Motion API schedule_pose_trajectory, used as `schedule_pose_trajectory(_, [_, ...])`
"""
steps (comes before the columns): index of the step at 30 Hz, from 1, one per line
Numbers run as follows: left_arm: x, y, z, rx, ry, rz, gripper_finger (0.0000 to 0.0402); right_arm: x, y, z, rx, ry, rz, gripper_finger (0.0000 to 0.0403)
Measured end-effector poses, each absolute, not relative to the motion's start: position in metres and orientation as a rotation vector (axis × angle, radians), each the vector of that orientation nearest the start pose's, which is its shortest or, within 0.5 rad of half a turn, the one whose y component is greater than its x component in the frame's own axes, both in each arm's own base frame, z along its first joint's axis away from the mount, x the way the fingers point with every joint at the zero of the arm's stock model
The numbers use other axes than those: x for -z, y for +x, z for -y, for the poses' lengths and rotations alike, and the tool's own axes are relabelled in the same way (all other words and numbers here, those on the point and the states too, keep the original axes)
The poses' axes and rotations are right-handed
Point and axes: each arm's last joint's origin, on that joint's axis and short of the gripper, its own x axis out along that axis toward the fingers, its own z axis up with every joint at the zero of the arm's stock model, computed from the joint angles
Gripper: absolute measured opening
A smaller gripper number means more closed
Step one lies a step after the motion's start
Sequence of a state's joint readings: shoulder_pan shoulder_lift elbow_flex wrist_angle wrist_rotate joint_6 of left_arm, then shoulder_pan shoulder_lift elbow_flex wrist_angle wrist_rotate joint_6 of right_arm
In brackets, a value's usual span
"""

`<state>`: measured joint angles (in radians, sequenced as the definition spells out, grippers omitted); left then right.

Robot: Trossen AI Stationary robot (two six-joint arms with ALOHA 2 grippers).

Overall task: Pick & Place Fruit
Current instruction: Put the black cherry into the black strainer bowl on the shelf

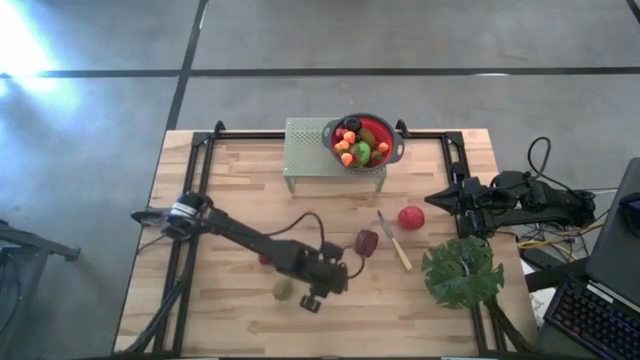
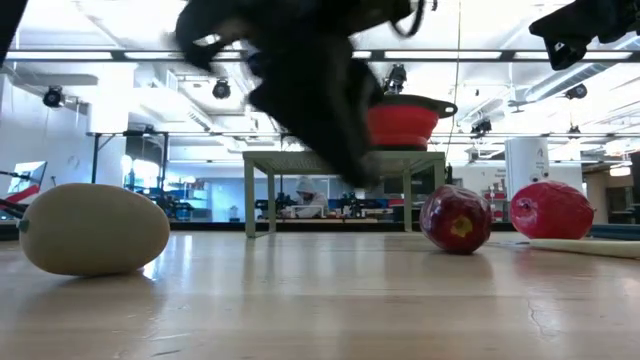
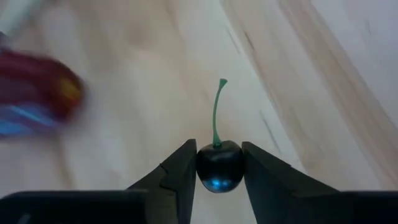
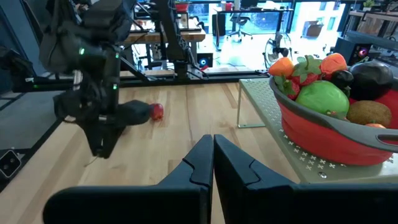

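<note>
The left gripper pinches a small dark cherry across its round body; probably light, hard and slippery, with a thin stem.

bare wood left of rack

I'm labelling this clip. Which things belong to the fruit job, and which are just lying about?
Job: cherry held in left gripper; kiwi, maroon fruit, red apple, fruit-filled bowl.
Lying about: knife, leaf, rack.
</note>
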<state>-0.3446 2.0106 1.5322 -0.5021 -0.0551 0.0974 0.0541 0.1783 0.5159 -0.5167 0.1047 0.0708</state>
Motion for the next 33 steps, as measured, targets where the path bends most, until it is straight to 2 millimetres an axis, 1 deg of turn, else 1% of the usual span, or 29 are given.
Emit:
schedule_pose_trajectory(7, [-0.238, 0.432, 0.112, 0.253, 0.258, -0.83, 0.0113, -0.271, 0.067, -0.001, 0.057, 0.056, -0.177, 0.0008])
schedule_pose_trajectory(14, [-0.272, 0.448, 0.082, 0.193, 0.228, -0.731, 0.0122, -0.271, 0.067, -0.001, 0.057, 0.056, -0.177, 0.0008])
schedule_pose_trajectory(20, [-0.299, 0.456, 0.058, 0.161, 0.266, -0.648, 0.0115, -0.271, 0.067, -0.001, 0.057, 0.056, -0.177, 0.0008])
schedule_pose_trajectory(24, [-0.316, 0.461, 0.034, 0.11, 0.266, -0.595, 0.0119, -0.271, 0.067, -0.001, 0.057, 0.056, -0.177, 0.0008])
schedule_pose_trajectory(28, [-0.328, 0.463, 0.011, 0.057, 0.251, -0.561, 0.0121, -0.271, 0.067, -0.001, 0.057, 0.056, -0.177, 0.0008])
schedule_pose_trajectory(33, [-0.343, 0.463, -0.012, 0.004, 0.238, -0.522, 0.0117, -0.271, 0.067, -0.001, 0.057, 0.056, -0.177, 0.0008])
